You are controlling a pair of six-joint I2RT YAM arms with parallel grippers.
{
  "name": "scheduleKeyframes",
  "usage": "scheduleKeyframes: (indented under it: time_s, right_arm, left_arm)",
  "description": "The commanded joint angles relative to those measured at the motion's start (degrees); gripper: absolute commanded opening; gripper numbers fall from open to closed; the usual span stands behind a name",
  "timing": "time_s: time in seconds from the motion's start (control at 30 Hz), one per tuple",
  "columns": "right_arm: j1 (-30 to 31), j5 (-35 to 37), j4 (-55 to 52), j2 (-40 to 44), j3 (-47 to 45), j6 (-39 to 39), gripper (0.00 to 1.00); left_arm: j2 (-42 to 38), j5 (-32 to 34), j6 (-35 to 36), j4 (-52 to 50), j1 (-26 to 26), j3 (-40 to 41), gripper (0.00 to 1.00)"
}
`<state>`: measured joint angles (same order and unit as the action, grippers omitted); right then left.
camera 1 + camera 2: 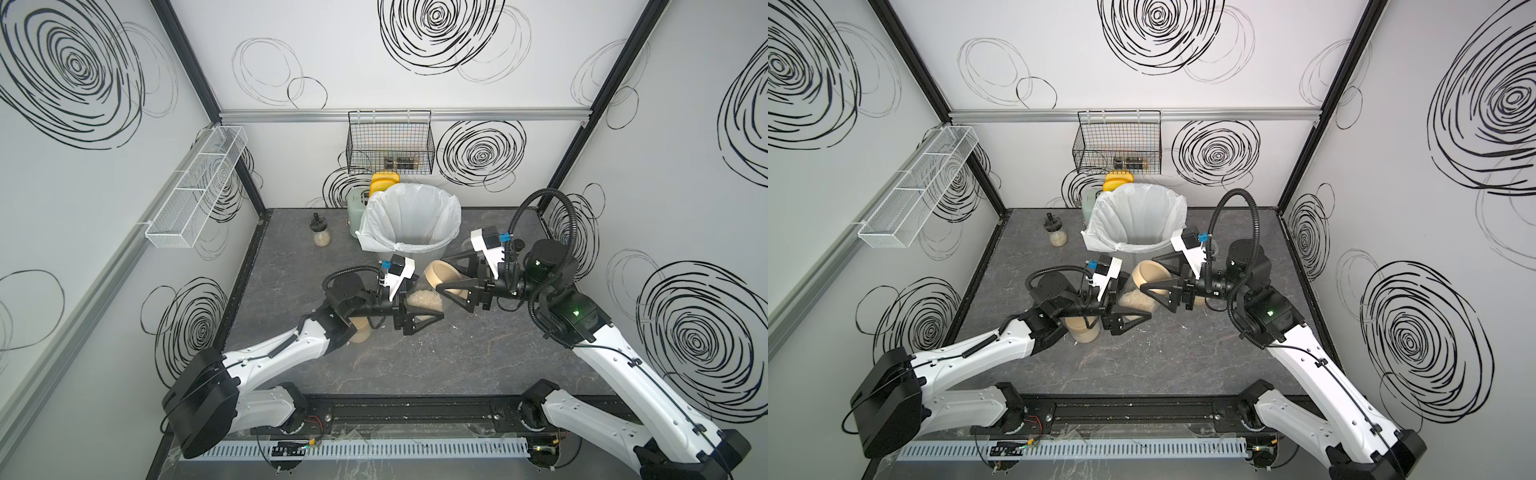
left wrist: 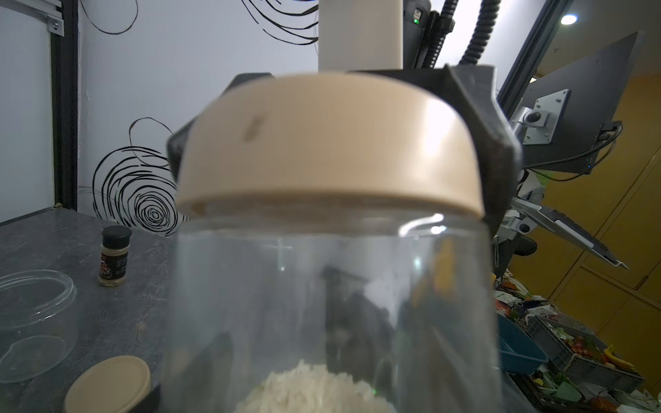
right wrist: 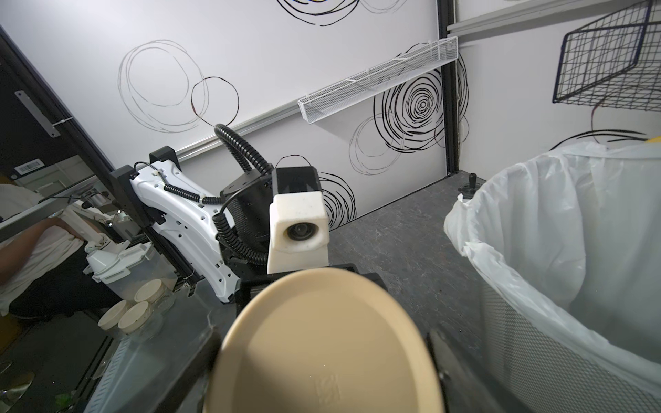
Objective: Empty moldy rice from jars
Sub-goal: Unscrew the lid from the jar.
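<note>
Moldy rice point(image 1: 424, 300) heaps pale in the tipped clear round jar point(image 2: 322, 279). Left gripper point(image 1: 424, 308) pinches its wall, right gripper point(image 1: 444, 275) its flat tan lid point(image 3: 322, 343). White-bagged mesh bin point(image 1: 374, 216) close at twelve o'clock, bare grey table point(image 1: 415, 365) at six.

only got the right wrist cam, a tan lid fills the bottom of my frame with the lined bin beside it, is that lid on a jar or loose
Observer: On a jar. The left wrist view shows the lid sitting on the mouth of a clear jar.
Operator: whos holding the jar then
Observer: The left gripper holds its body, and in both top views the jar is tilted rather than upright.
Operator: any rice left in it
Observer: Yes, a pale heap of rice shows through the wall at the end away from the lid.
</note>
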<state>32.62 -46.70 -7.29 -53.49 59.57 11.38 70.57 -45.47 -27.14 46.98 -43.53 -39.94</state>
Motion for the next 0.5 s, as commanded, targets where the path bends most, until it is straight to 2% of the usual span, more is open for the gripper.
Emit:
scheduleKeyframes:
  time_s: [0.0,0.2,0.47]
  right_arm:
    - [0.45,-2.98,-3.68,-1.93,1.47,-6.37,0.71]
    - [0.44,-6.10,-3.49,-2.77,2.44,-8.85,0.71]
    - [0.52,-10.26,-4.24,-5.25,5.04,-11.87,0.73]
  left_arm:
    - [-2.28,-1.65,-3.68,14.65,0.28,-1.54,0.59]
    - [-0.56,-6.64,-7.82,18.85,0.30,-2.33,0.59]
    - [1.33,-9.36,-12.75,25.94,0.44,-2.24,0.59]
